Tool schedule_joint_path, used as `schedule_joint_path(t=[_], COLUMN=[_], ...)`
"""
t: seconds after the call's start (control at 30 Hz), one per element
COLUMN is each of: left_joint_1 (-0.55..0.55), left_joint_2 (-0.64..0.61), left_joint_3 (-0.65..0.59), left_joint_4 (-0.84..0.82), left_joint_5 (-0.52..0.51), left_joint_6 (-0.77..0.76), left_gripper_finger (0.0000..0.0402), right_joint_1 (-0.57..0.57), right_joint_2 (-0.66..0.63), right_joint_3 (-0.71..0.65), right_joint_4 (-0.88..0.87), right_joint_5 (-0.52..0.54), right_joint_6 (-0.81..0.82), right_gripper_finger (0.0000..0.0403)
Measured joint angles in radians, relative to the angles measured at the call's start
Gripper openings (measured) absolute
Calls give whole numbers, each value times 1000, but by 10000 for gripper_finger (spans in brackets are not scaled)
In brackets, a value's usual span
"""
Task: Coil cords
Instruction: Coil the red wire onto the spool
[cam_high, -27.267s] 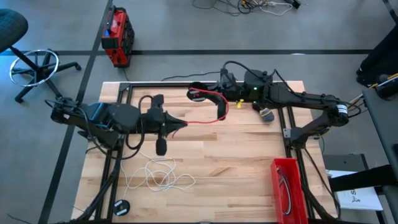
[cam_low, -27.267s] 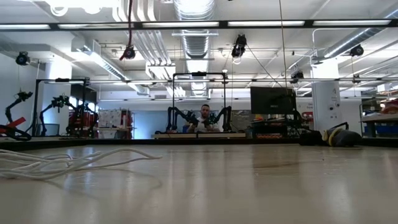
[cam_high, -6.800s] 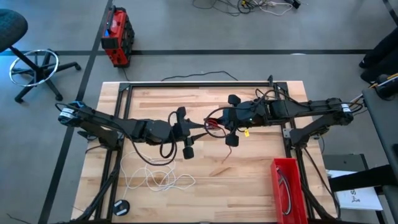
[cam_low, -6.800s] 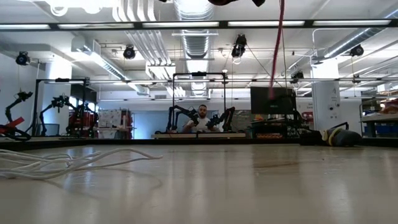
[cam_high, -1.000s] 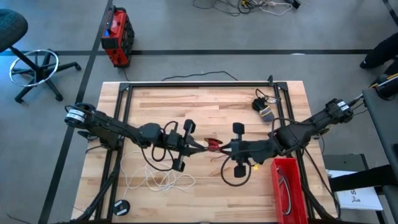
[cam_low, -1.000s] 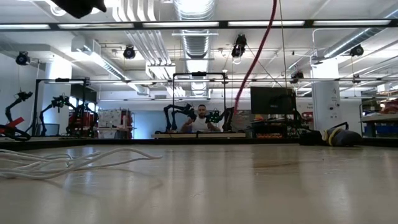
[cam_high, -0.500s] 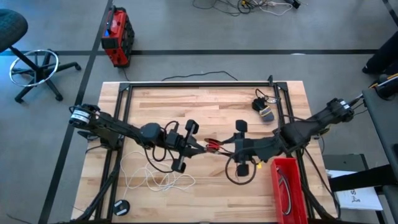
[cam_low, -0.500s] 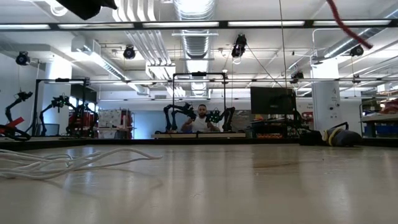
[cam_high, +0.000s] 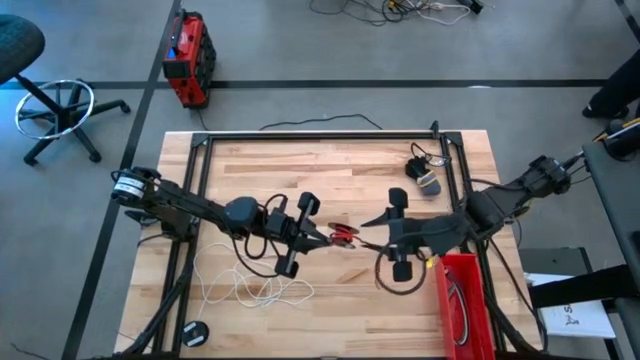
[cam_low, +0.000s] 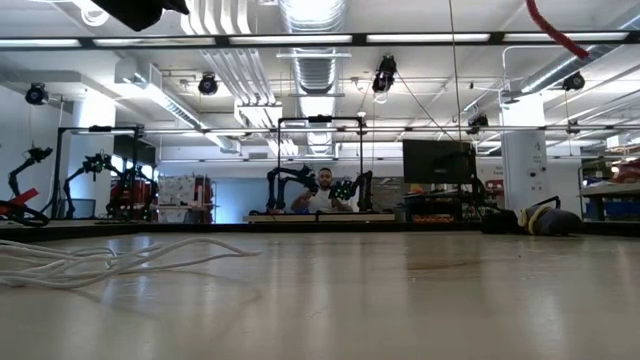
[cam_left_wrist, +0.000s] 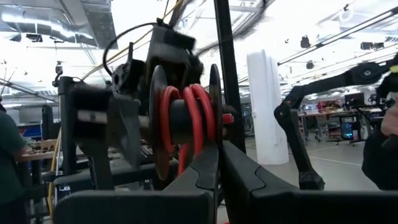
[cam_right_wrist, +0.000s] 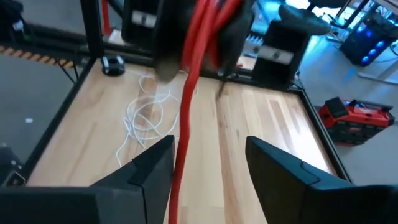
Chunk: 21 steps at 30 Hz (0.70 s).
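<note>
The red cord (cam_high: 345, 234) is held up over the table's middle between my two grippers. My left gripper (cam_high: 326, 238) comes from the left and is shut on its spool. My right gripper (cam_high: 372, 232) faces it from the right, open. A single red strand runs down between its fingers, and the left wrist view shows red turns (cam_left_wrist: 186, 115). A short piece of the red cord (cam_low: 555, 35) shows high in the low view. The white cord (cam_high: 255, 285) lies in loose loops on the table's near left. My left gripper pinches the rim of the red cord's spool between its two shut fingers (cam_left_wrist: 205, 168), coming level from the table's left. The cord is lifted clear of the table. My right gripper stands with a finger (cam_right_wrist: 152, 165) close beside the red strand; whether it touches it I cannot tell.
A red bin (cam_high: 462, 300) with a thin loop inside stands at the near right edge. A small grey thing (cam_high: 425, 180) lies at the far right, a dark round thing (cam_high: 197, 333) at the near left corner. A person sits far behind the table in the low view.
My right gripper has drawn back toward the table's right edge, away from my left gripper. The red cord's tail, which hung down in the low view a second ago, has swung up, and only a short piece shows at the top right.
</note>
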Motion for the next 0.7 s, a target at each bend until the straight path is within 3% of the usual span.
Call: schedule_joint_path(t=[0.27,0.7], left_joint_1=[0,0], left_joint_2=[0,0], left_joint_3=[-4,-6], left_joint_4=[-2,-15], left_joint_5=[-2,-2], left_joint_6=[0,2], left_gripper_finger=[0,0], right_joint_1=[0,4], right_joint_2=[-16,-20], right_joint_3=[21,21], right_joint_4=[32,69], right_joint_5=[68,16], right_joint_6=[-22,-18], right_gripper_finger=[174,146])
